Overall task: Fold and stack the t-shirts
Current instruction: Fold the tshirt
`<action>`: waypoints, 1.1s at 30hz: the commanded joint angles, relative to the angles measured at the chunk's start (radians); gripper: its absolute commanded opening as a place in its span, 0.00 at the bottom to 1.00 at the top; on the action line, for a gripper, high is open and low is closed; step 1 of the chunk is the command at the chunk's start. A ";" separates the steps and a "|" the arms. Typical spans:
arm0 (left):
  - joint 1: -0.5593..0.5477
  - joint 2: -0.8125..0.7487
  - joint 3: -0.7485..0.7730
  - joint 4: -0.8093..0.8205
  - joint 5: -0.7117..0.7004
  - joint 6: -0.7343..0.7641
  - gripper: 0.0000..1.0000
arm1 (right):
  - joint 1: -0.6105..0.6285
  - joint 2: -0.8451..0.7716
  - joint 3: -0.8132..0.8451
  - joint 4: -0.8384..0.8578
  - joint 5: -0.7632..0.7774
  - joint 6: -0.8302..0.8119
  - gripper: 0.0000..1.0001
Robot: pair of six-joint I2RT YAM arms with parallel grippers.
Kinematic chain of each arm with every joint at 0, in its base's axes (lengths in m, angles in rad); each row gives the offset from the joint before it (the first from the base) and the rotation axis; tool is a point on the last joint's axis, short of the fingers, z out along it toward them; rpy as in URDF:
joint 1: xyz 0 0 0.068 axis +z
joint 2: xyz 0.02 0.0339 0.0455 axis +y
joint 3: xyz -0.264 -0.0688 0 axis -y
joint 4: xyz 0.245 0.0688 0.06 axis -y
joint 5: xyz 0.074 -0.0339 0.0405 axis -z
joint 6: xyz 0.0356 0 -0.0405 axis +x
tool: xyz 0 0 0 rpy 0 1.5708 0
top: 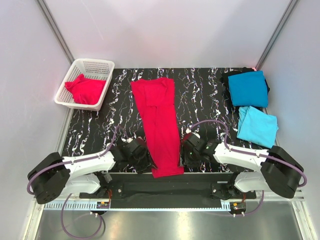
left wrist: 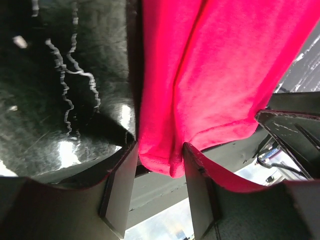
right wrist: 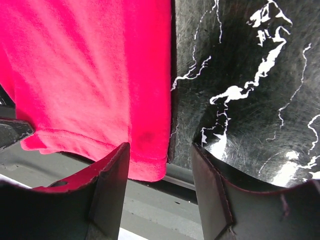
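Top external alone shows me the basket (top: 93, 62) left of the spread red t-shirt (top: 160, 120); left tool (left wrist: 159, 150) and right tool (right wrist: 160, 147) stand open astride its hem.

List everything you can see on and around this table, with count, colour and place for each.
long-folded t-shirt: one, crimson red, table centre, near hem hanging over the near edge
crumpled t-shirt: one, crimson red, inside the basket
teal t-shirt: one, teal blue, folded, far right corner
sky-blue t-shirt: one, light blue, folded, just nearer than the teal one
mesh basket: one, white, far left corner
table: one, black with white marbling
left arm, right arm: two, white and black, near edge
left claw, right claw: two, dark, open, each at a near corner of the long-folded t-shirt
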 commanded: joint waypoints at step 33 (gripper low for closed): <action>-0.055 0.020 0.099 -0.155 -0.092 0.001 0.00 | 0.099 0.025 0.058 -0.002 0.007 0.054 0.00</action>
